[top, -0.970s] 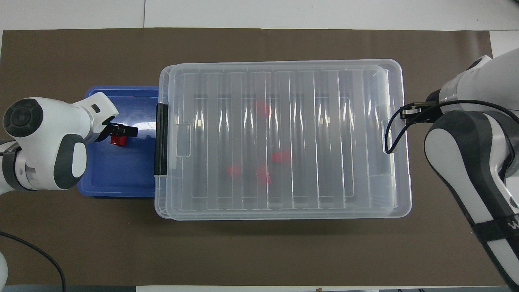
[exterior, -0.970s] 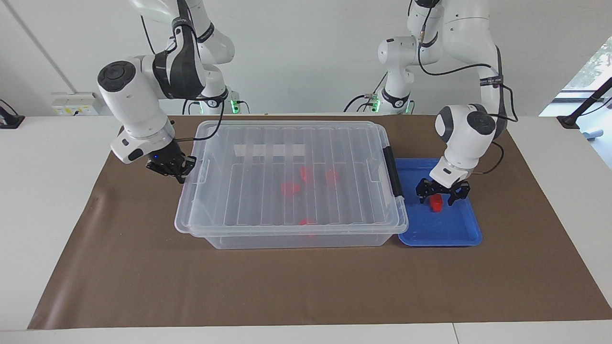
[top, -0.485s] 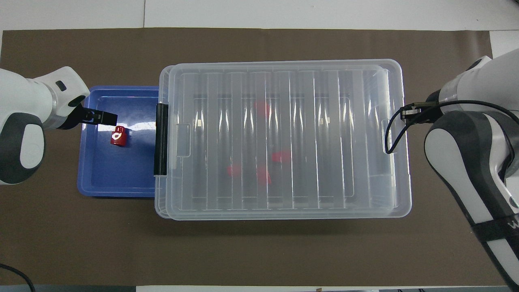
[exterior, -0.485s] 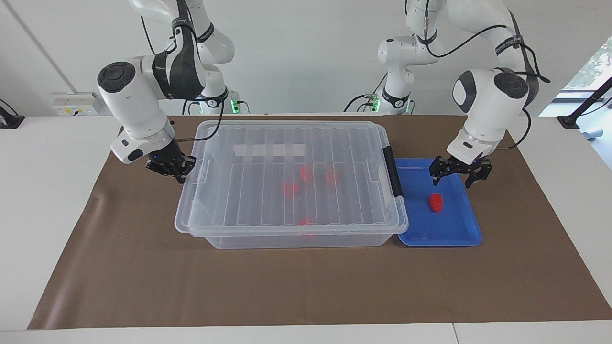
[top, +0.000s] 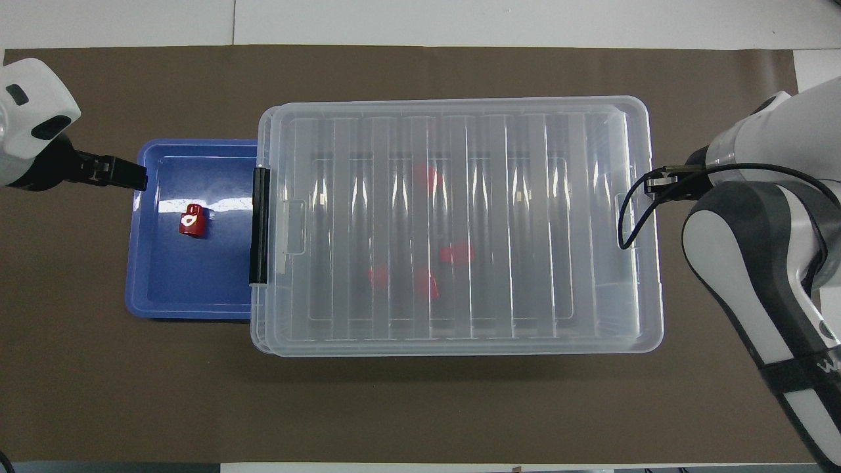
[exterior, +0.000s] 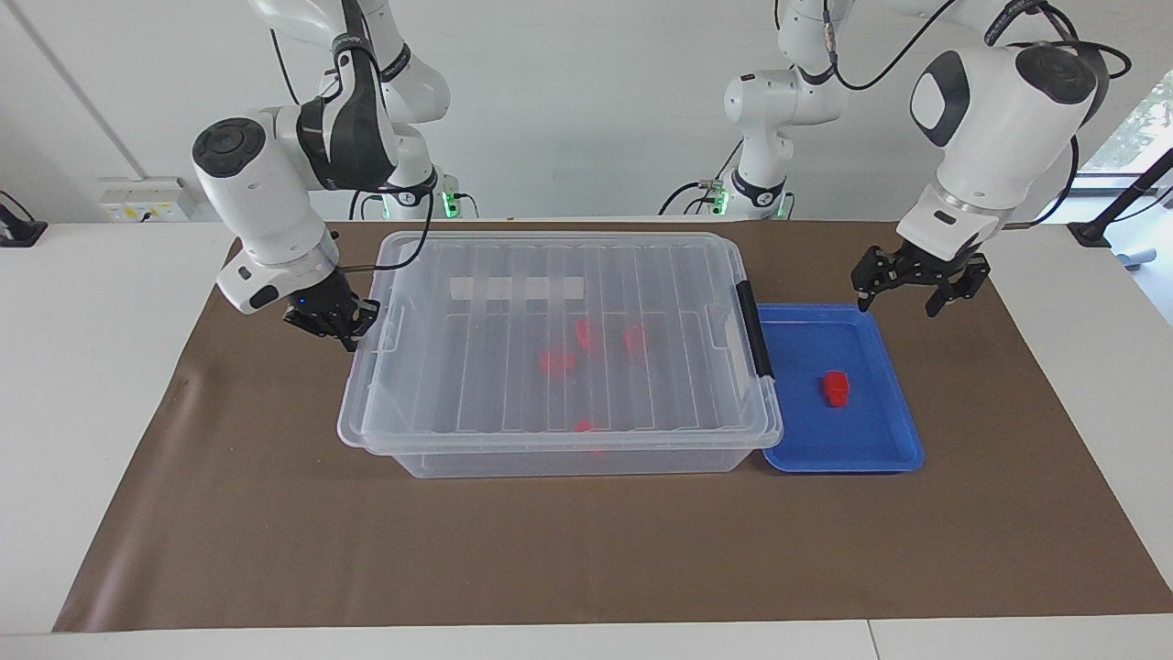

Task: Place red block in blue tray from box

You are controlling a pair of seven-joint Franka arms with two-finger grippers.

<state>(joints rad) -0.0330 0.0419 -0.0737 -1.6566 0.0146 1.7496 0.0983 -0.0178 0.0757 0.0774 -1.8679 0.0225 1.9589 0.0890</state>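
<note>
Facing view shows my left fingers [exterior: 919,286] spread wide and empty, raised straight above the red block in the blue tray [exterior: 884,447]. My right fingers [exterior: 335,321] hang just beside the box [exterior: 559,348], at its end away from the tray, close against the lid's edge; they are shut, but whether they are pinching that edge I cannot tell.

The red block [exterior: 835,387] sits inside the tray, on its floor, about midway along it and apart from every rim. From overhead it shows a white mark on its top face. Four more red blocks [exterior: 586,334] lie under the box's closed ribbed lid, blurred through the clear plastic. The box touches the tray's side, its dark clip handle [exterior: 755,330] right along that edge.

I judge the placing done for this block. It looks light, rigid and smooth, so a pinch across two flat opposing sides, low and centred, would hold it best; a hard squeeze on a corner could make it squirt out. The brown mat [exterior: 586,550] covers the counter beneath the tray and box.
</note>
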